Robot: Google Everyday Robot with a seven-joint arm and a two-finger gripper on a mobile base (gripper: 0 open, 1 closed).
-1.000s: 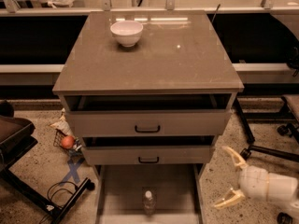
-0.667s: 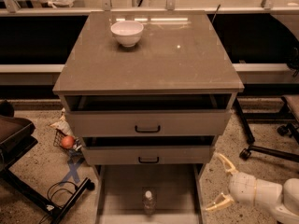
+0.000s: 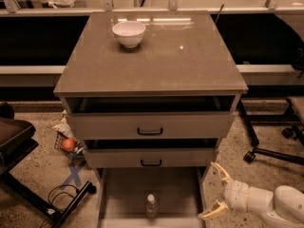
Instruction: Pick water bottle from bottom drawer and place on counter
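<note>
The water bottle [image 3: 151,205] stands upright near the front of the open bottom drawer [image 3: 121,194], whose front edge runs off the lower border. The gripper [image 3: 214,192] hangs just right of the drawer's side, its two fingers spread wide and empty. Its arm [image 3: 280,205] is cut off at the corner. A white bowl [image 3: 128,33] sits on the counter [image 3: 166,61].

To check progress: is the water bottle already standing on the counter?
No, the water bottle stands in the bottom drawer, the counter bears a white bowl, and the open claw hovers beside that drawer.
</note>
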